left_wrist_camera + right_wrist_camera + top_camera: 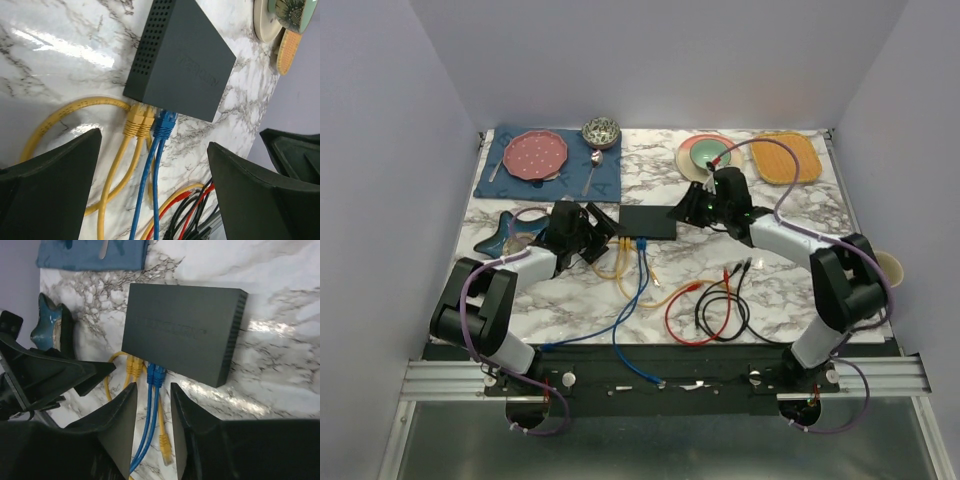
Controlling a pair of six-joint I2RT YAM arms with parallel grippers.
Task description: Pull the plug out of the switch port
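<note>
The switch [648,222] [185,60] [180,332] is a flat matte-black box lying mid-table. Two yellow plugs [137,122] [134,367] and two blue plugs [164,125] [156,374] sit in its near edge. My left gripper [603,232] [152,165] is wide open just left of those plugs and touches nothing. My right gripper [690,207] [153,387] hovers by the switch's right end. It stands partly open and empty, and in the right wrist view the blue cables show through its gap. A loose yellow plug [165,442] lies on the marble.
Loose red and black cables [715,305] coil near the front. A dark blue star-shaped dish [505,235] sits left of the left gripper. At the back are a blue placemat with a pink plate [538,153], a bowl [601,131], a green bowl on a plate [705,152] and an orange mat [785,157].
</note>
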